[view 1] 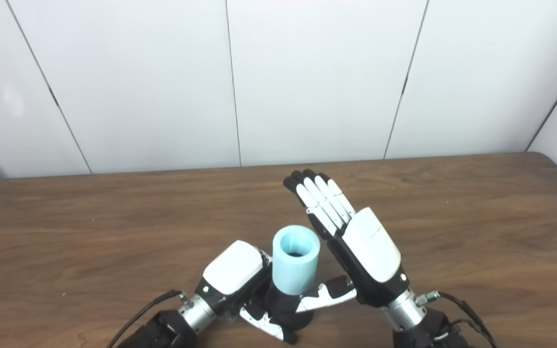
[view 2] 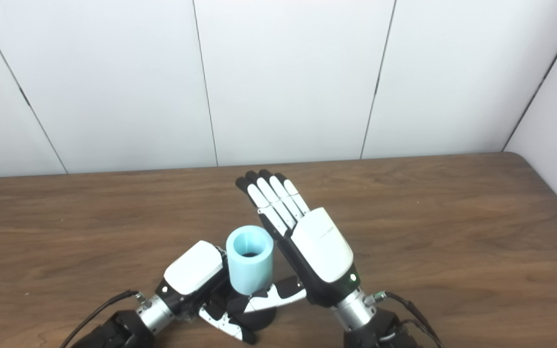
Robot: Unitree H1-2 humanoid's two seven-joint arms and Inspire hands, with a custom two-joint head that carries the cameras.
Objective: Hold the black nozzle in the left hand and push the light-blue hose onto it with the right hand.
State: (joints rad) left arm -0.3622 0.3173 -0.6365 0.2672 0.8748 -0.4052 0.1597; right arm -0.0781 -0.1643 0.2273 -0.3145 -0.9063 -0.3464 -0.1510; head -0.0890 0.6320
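We note the left hand (view 1: 232,275) low over the wooden bench (view 1: 90,232), fingers clamped around the black nozzle (view 1: 285,307), which stands upright on the inner side of its palm. The light-blue hose (view 1: 296,266) sits upright on top of the nozzle, open end up, its lower end over the nozzle's top. We see the right hand (view 1: 356,241) just beside the hose on its far side from the left hand, fingers straight and together, holding nothing, thumb reaching toward the hose's base.

Left hand (view 2: 196,280) grips black nozzle (view 2: 254,319) bearing light-blue hose (view 2: 250,266); right hand (view 2: 302,241) straight-fingered beside it.
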